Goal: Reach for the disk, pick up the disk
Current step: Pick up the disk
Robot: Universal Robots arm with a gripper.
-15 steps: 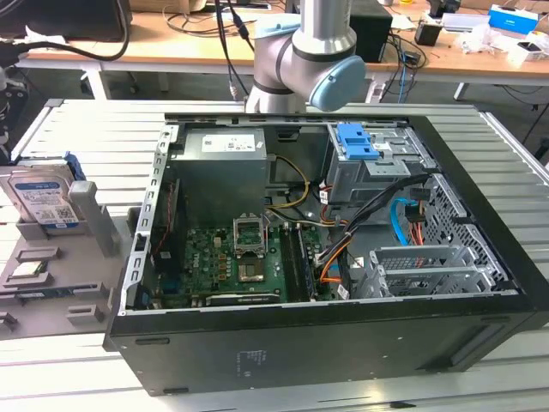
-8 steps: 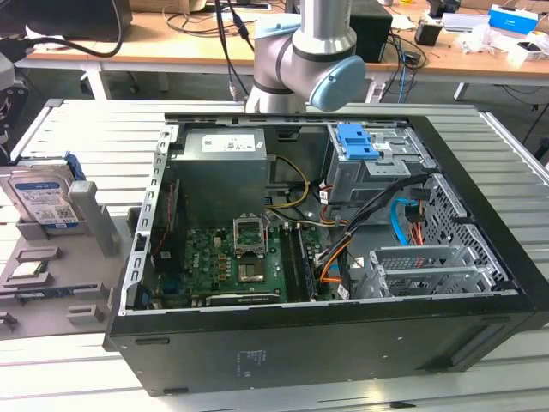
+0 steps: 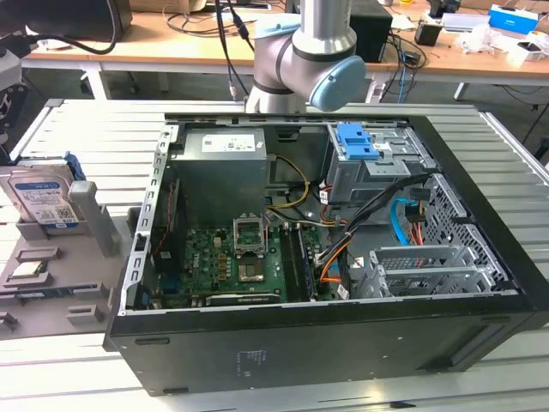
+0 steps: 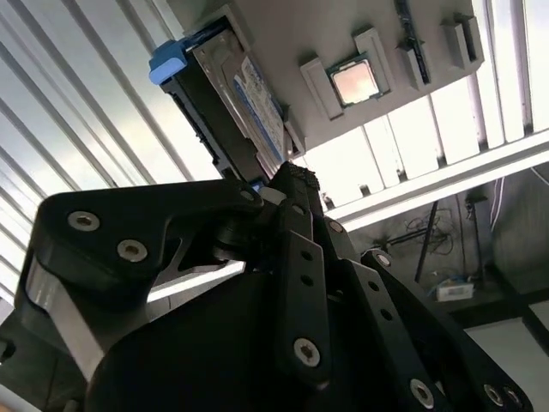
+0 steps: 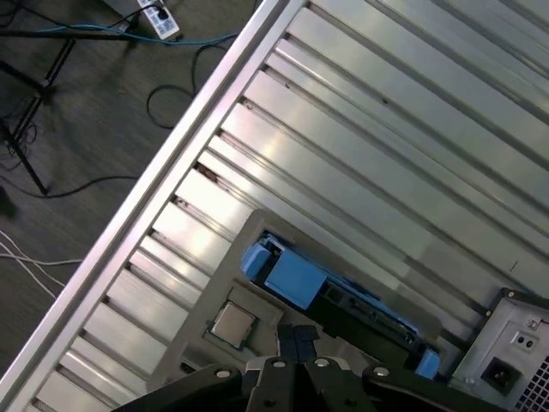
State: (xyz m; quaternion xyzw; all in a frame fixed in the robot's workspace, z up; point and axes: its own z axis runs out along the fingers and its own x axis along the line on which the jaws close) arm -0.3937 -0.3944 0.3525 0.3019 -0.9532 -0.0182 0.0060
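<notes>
The disk (image 3: 41, 199) stands on edge in a grey fixture (image 3: 93, 225) at the exterior view's left, beside the open computer case; it is silver-grey with a white-and-blue label and a blue bracket. In the second wrist view the disk (image 4: 232, 107) lies just beyond my gripper (image 4: 292, 182), whose black fingers meet at the tip with nothing between them. In the first wrist view the blue bracket and dark edge of the disk (image 5: 296, 281) sit just ahead of the gripper (image 5: 297, 342). The gripper hangs above the disk without touching it.
A small square CPU chip (image 4: 353, 81) rests in the fixture next to the disk. The open black computer case (image 3: 343, 343) takes up the middle of the slatted metal table (image 5: 369, 137). Cables and a power strip (image 5: 159, 19) lie on the floor past the table edge.
</notes>
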